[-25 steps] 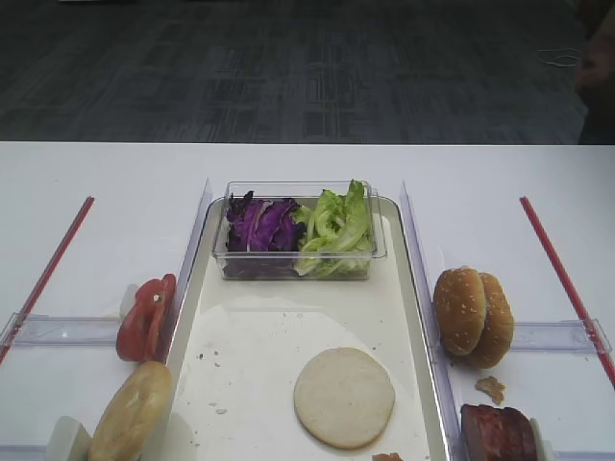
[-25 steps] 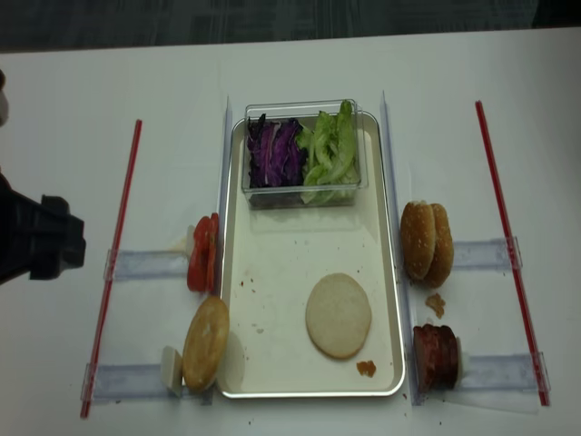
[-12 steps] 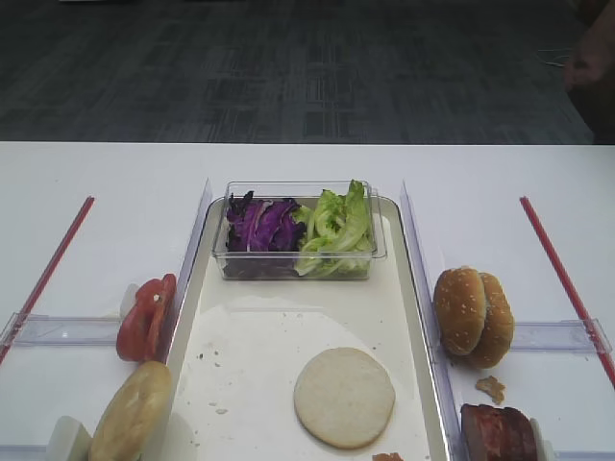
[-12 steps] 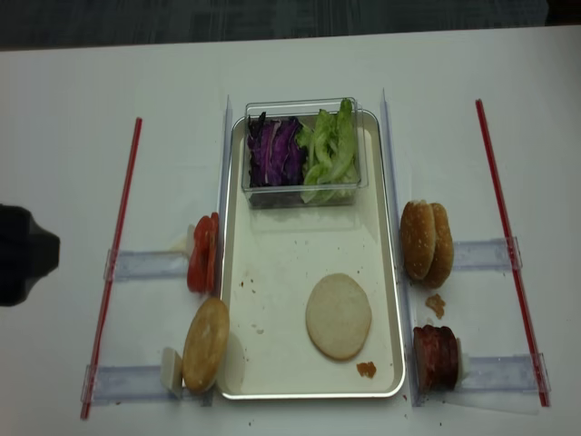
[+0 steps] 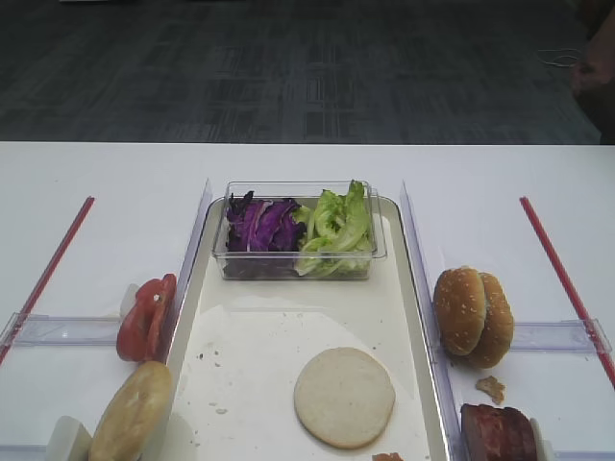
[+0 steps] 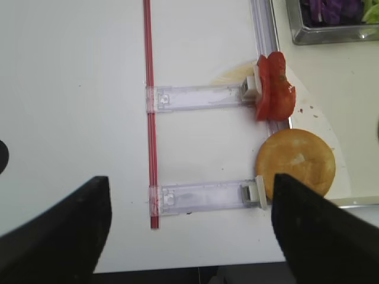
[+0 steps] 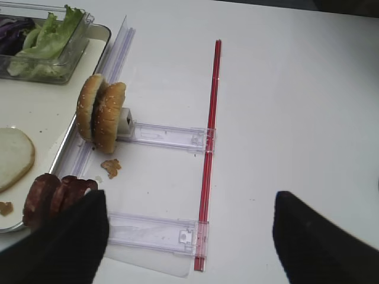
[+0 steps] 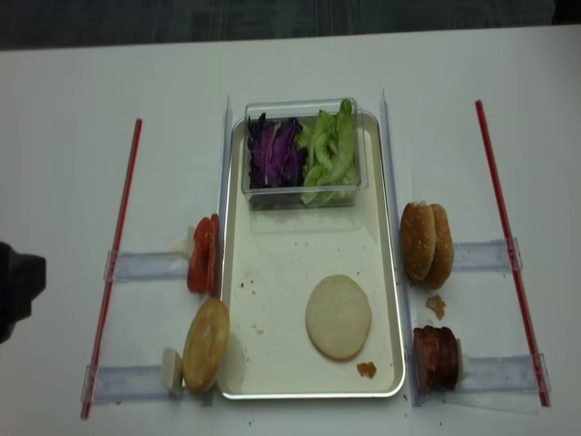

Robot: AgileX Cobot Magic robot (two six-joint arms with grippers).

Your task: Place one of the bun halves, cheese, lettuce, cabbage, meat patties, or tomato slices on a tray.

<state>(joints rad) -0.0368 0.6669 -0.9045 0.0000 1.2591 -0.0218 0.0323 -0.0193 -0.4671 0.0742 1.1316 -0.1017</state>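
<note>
Task looks done as far as placing goes: one of the bun halves [image 5: 344,398], the thin pale one, lies flat on the tray [image 5: 240,360], cut face up, toward the near-right part, nothing touching it. No hand near it.

Rest of the food sits unused. Lettuce [image 5: 334,229] and cabbage [image 5: 259,225] are in the clear tub [image 5: 298,270] at the tray's far end. Tomato slices [image 5: 146,317] stand on edge just left of the tray, off it. Browned bun half [image 5: 131,411] leans at the tray's near-left corner, by the rim. Sesame buns [image 5: 473,315] stand on edge on the surface [image 5: 500,182] right of the tray, meat patties [image 5: 498,434] nearer the camera on that side. Small crumb [image 5: 491,388] between them, another bit on the tray by the near edge. No cheese visible.

Left hand [image 6: 186,234]: released, fingers [image 6: 56,228] spread wide, empty, hanging over bare surface left of the red strip [image 6: 150,112], well apart from the tray. Right hand [image 7: 189,236]: likewise spread, holding nothing, over the surface right of the patties.

What's left, judging by this: nothing for a single item; only parking the arms, or picking another ingredient if more are wanted.
</note>
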